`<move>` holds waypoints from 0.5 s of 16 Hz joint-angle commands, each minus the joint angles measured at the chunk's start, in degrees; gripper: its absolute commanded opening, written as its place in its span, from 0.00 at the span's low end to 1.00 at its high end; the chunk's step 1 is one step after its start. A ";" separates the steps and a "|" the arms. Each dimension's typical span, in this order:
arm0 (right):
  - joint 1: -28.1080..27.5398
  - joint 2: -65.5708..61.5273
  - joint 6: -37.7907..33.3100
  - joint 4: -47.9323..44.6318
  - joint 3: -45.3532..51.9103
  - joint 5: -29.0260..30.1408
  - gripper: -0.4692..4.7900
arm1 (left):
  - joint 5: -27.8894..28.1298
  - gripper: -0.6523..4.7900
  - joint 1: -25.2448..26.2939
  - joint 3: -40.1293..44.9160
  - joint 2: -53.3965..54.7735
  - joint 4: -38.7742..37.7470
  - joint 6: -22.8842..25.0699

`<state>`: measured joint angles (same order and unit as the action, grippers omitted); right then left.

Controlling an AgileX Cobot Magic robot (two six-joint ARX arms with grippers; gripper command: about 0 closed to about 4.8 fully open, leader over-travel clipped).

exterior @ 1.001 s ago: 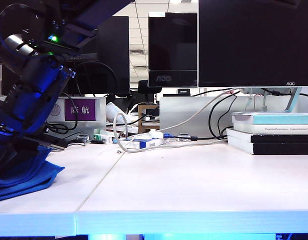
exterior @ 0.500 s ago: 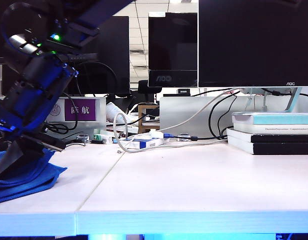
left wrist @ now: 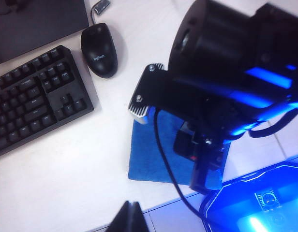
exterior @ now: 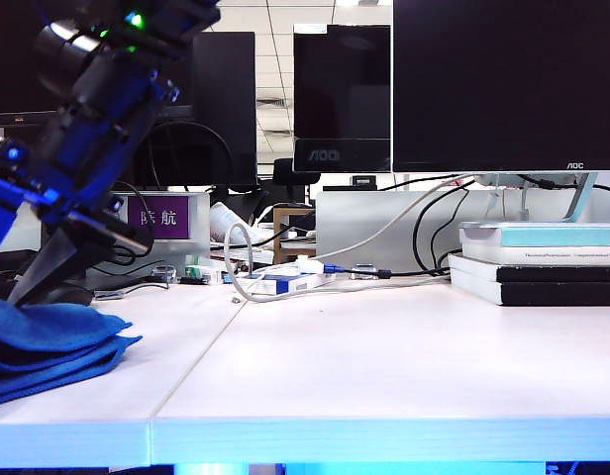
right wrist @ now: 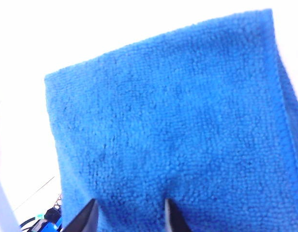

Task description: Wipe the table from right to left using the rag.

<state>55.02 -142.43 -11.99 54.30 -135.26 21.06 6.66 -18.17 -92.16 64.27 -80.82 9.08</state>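
Now, rag: bright royal-blue microfibre with a fuzzy looped pile, folded in soft layers, lying flat at the far left of the bench in the exterior view; in the left wrist view it shows as a squarish pad with clean edges.
Bench: pale whitish top with a thin seam between two panels and a light front edge.
Right claw: poised just above the rag, its two dark fingertips apart with blue cloth showing between them, gripping nothing; in the exterior view it points down over the rag at the left.
Left claw: only a dark tip shows above the bench edge near the rag; it is shut, holding nothing.
Nearby: a black mouse and black keyboard sit beside the rag, apart from it.
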 commanded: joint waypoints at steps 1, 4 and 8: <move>-0.04 1.31 0.26 0.28 -0.17 0.26 0.43 | -2.16 0.11 1.38 -0.20 -0.04 2.01 0.17; -0.02 1.31 0.39 1.40 -0.17 0.42 0.43 | -15.32 0.11 10.49 0.31 0.44 3.30 0.63; -0.07 1.31 0.42 2.21 -0.57 0.72 0.43 | -18.53 0.11 21.29 6.97 0.35 7.67 -0.96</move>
<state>54.89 -141.67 -11.79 56.55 -135.39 21.26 -10.37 1.63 -86.76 64.79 -75.13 8.51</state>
